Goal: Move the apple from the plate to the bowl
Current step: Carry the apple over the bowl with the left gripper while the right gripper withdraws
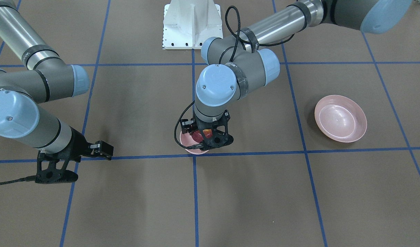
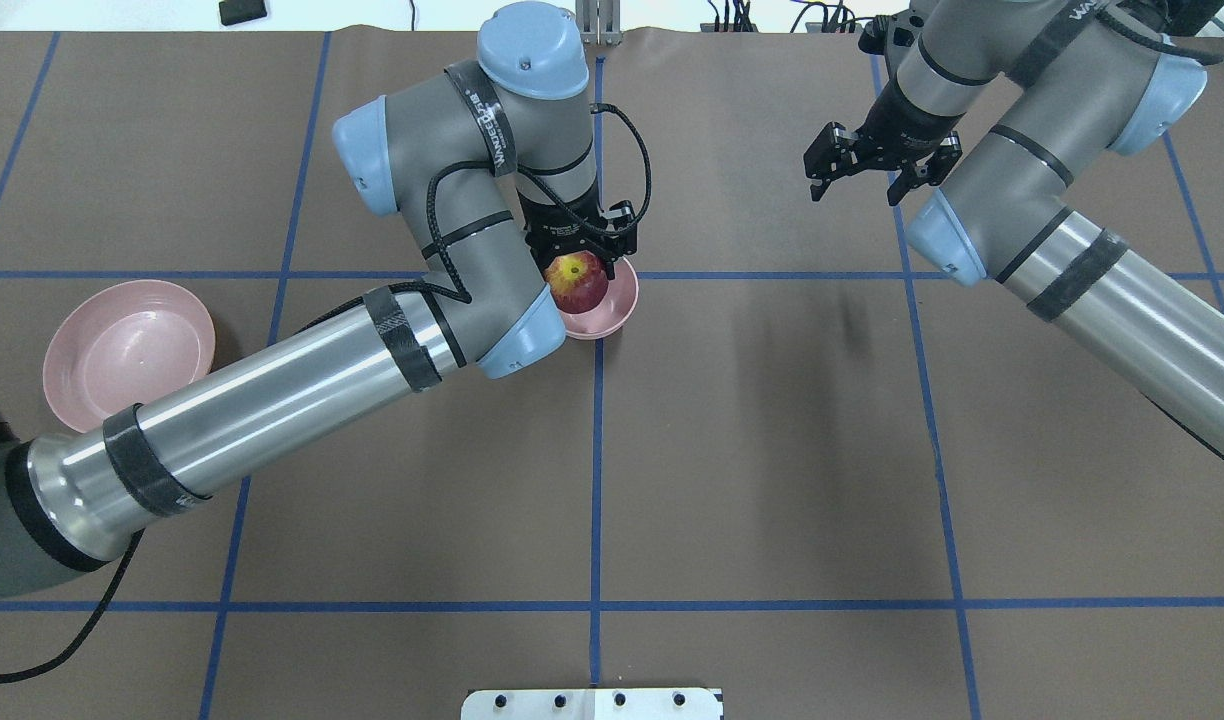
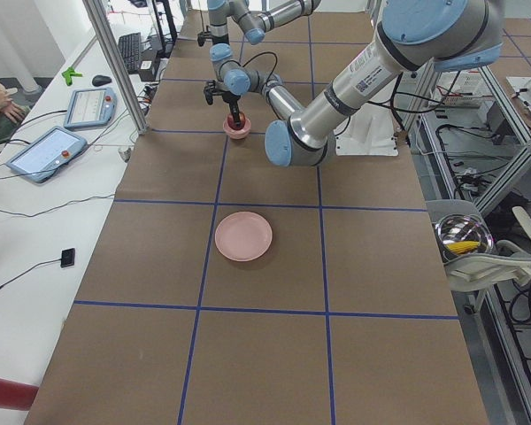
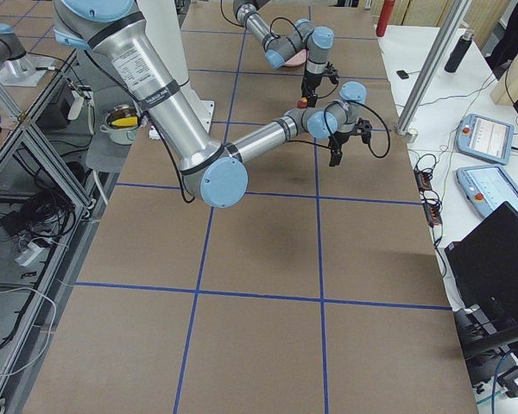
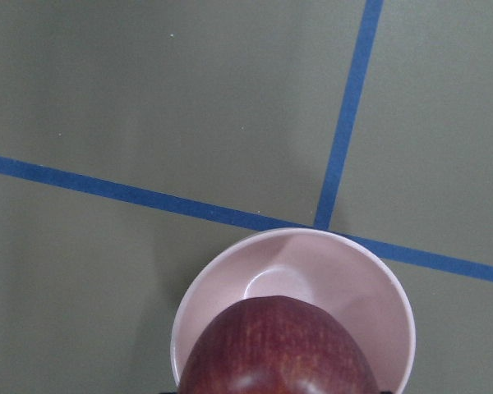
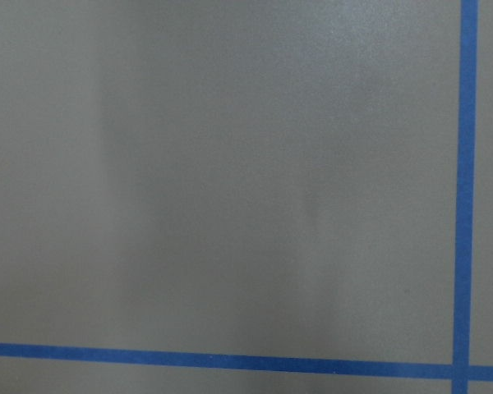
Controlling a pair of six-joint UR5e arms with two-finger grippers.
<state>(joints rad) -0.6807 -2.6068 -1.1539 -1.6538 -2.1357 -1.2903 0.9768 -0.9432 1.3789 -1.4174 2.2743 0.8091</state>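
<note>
One dark red apple [image 2: 575, 283], clamped in the left gripper [image 1: 207, 136], over one small pink bowl [image 2: 615, 303]; one wide pink plate [image 2: 122, 350] well apart; right gripper [image 2: 865, 178] fingers apart.

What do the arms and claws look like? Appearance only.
Left arm and right arm: silver tubes, grey joints, pale blue caps, black bands, white lettering. Left claw and right claw: black skeletal two-finger frames, a black braided cable to each.

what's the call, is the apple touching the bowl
Cannot tell. In the left wrist view the apple covers the near rim of the bowl; overhead it overlaps the bowl too. Neither shows contact or a gap.
</note>
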